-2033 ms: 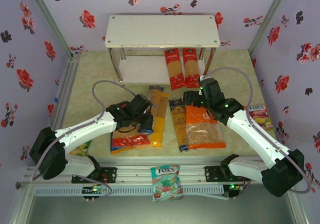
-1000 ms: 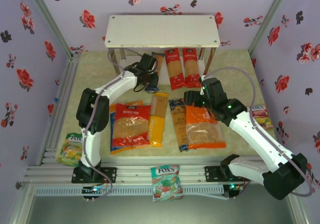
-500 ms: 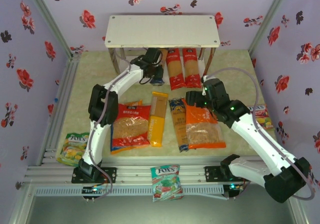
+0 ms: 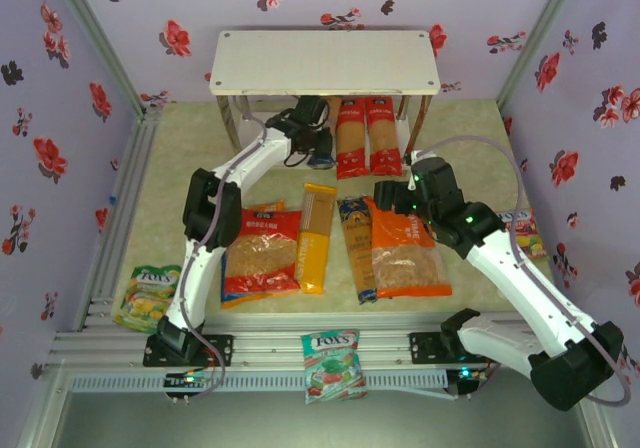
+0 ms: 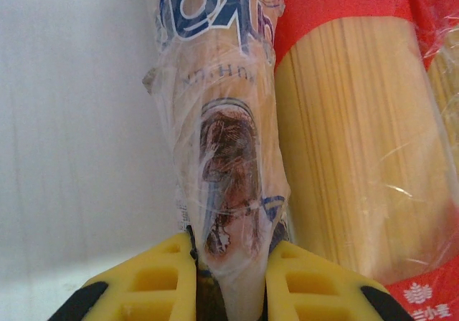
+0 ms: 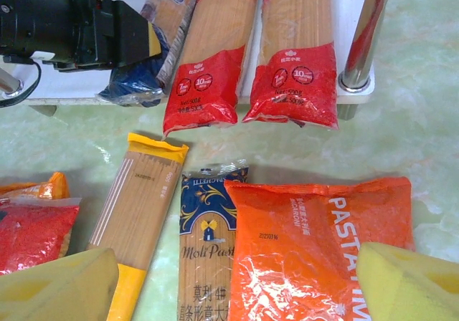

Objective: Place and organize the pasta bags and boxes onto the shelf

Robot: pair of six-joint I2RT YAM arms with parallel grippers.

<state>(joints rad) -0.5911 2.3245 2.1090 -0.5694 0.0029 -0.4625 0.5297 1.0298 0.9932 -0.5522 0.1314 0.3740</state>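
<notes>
- The dark blue spaghetti pack (image 5: 222, 156) is lying on the lower board of the shelf (image 4: 325, 63), touching the red packs (image 6: 208, 70), with the left gripper (image 5: 229, 278) pinching its near end.
- I'd say it is best pushed straight in, parallel to them, before the gripper lets go.
- It is sitting deeper under the shelf than a moment ago.
- The right gripper (image 6: 237, 285) is gaping wide over the orange bag (image 6: 308, 242) in front of the shelf.

Glossy crinkled plastic pasta pack (image 5: 226, 156), shiny metal shelf legs (image 6: 362, 34)
</notes>
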